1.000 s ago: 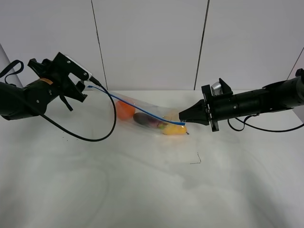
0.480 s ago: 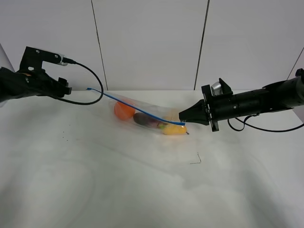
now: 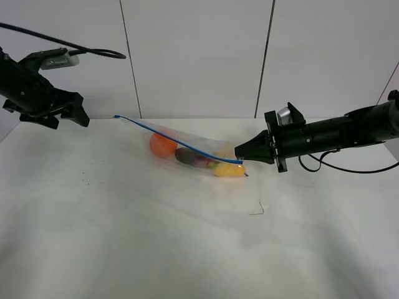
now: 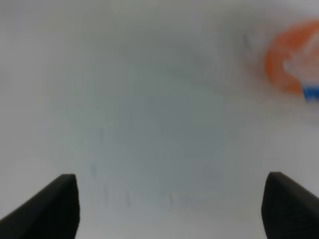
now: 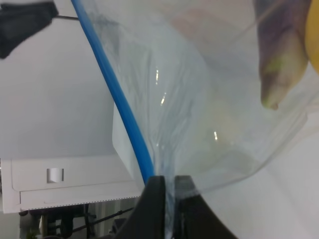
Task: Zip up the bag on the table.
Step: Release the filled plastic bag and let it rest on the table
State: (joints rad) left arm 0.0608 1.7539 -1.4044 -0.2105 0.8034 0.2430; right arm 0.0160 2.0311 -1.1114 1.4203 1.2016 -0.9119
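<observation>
The clear crinkly bag (image 3: 187, 146) lies on the white table (image 3: 156, 237), its blue zipper strip (image 3: 177, 141) running from upper left down to the right. Orange (image 3: 163, 144), purple (image 3: 194, 159) and yellow (image 3: 229, 170) produce show through it. My right gripper (image 3: 239, 154) is shut on the right end of the zipper strip; the right wrist view shows the strip (image 5: 122, 104) and plastic pinched in the jaws (image 5: 167, 186). My left gripper (image 3: 65, 115) is open and empty, raised at the far left, apart from the bag. The left wrist view shows its fingertips (image 4: 47, 204) spread wide.
A small dark mark (image 3: 257, 210) lies on the table in front of the bag. White wall panels (image 3: 199, 56) stand behind the table. The left arm's cable (image 3: 93, 53) loops above it.
My left gripper has let go of the zipper's left end and pulled back up and to the left. The bag's left end has stayed in place. The right arm has not moved.
</observation>
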